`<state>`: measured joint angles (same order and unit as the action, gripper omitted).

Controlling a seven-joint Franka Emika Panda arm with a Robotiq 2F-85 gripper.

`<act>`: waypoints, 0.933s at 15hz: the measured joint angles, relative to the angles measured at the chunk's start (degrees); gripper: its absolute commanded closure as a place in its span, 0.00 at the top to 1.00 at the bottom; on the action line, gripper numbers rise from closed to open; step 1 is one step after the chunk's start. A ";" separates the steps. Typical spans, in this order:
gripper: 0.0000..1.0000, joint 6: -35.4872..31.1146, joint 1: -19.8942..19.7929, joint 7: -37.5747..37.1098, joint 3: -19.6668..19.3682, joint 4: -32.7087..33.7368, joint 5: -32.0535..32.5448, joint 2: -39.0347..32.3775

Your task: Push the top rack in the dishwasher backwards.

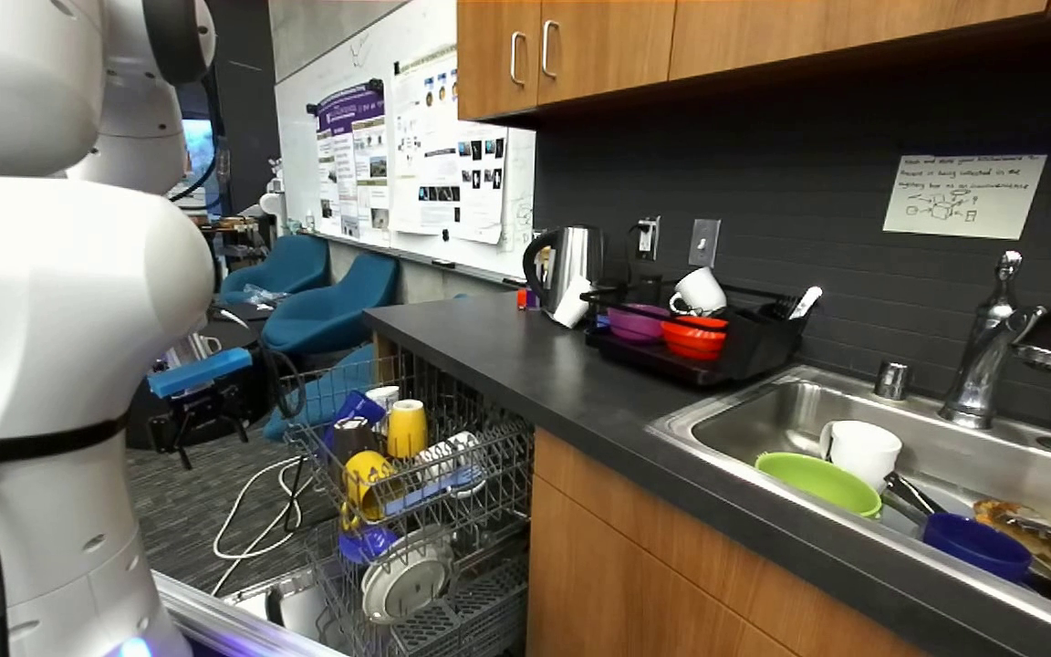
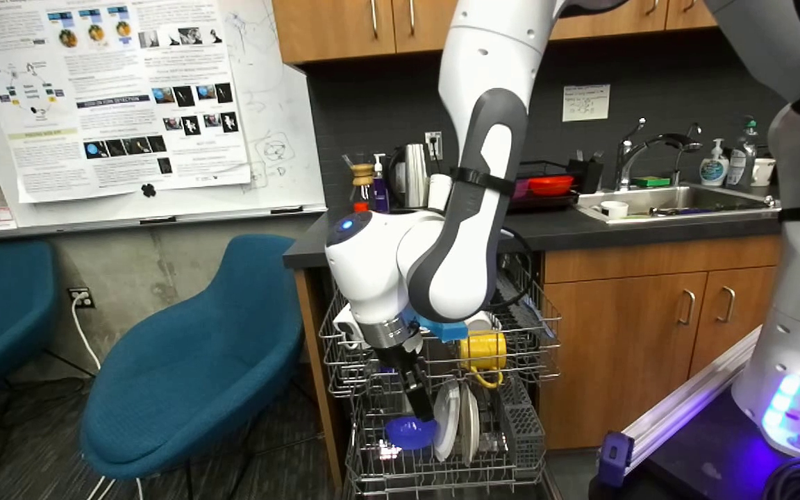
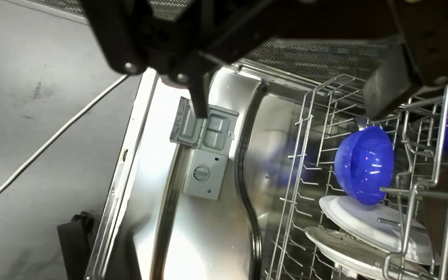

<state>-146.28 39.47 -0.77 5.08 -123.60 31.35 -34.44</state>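
Behind the long, matte-black countertop [image 1: 580, 388] a plain dark wall [image 1: 808, 210] is rising, but our action is happening below. Out past the countertop's front edge, the shallow, grey-white wire top rack [image 2: 344, 380] of the metal-lined dishwasher [image 3: 208, 241] is standing well forward, so the push back is clearly waiting to be completed. Tall yellow cups [image 1: 407, 429] are sitting in that rack, and a silver wire lower rack [image 2: 448, 487], carrying a round blue bowl [image 2: 410, 432] and pale flat plates [image 2: 447, 420], is sitting further below the countertop, also extended. Now the black two-fingered gripper [image 3: 287, 115] is hanging in front of the countertop and lower than it, angling downward, its jaws standing wide apart and holding nothing; whether it is touching the top rack, the views are leaving unclear. It is looking like a lining-up stage: firm contact and, by my reading, most of the slide back under the countertop are remaining.
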 measured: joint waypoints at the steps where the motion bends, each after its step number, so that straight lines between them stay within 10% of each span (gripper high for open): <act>1: 1.00 -0.68 -0.47 -0.34 -0.54 -0.46 0.42 0.00; 14: 1.00 -11.11 -6.59 -2.16 -3.22 -4.59 3.23 0.45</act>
<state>-157.39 32.88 -2.93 1.86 -128.19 34.59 -33.99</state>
